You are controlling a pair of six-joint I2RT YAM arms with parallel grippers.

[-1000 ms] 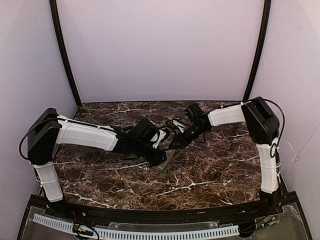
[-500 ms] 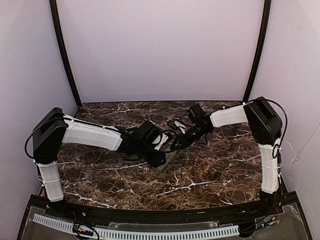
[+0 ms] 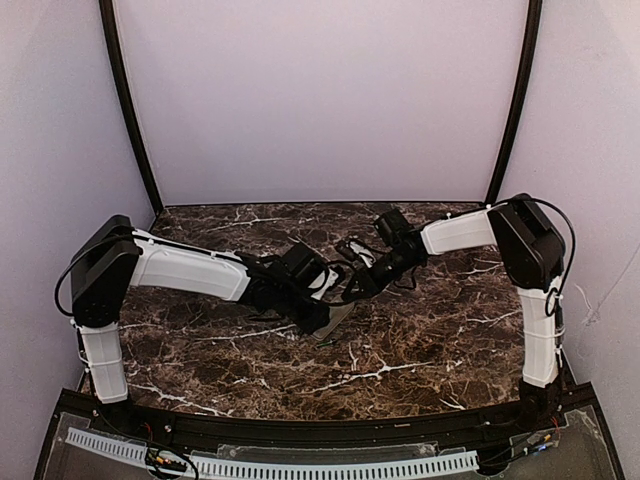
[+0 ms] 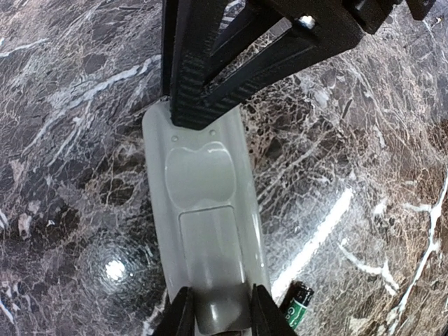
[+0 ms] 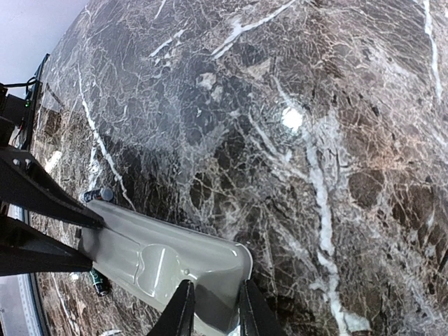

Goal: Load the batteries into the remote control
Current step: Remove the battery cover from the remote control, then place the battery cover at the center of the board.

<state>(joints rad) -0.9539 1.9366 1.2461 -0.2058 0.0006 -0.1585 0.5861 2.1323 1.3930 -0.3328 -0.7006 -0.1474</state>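
The remote control (image 4: 203, 224) is back side up, its greyish back and closed battery cover showing. My left gripper (image 4: 221, 316) is shut on its near end, a finger (image 4: 180, 316) on each side of the battery cover. My right gripper (image 5: 213, 308) is shut on the opposite end of the remote control (image 5: 161, 259). In the top view the remote control (image 3: 338, 318) shows as a grey sliver between the left gripper (image 3: 320, 315) and the right gripper (image 3: 352, 290), just above the table. One green-tinted battery (image 4: 297, 308) lies on the marble beside the remote. The right wrist view shows two batteries (image 5: 98, 194) (image 5: 98, 281), one on each side of it.
The dark marble table top (image 3: 420, 340) spreads all around the arms. Black frame posts (image 3: 125, 110) stand at the back corners, with pale walls behind. A black rail (image 3: 300, 430) runs along the near edge.
The left arm has shifted a little to the right and its gripper has come down a little. The remote stays held between both grippers.
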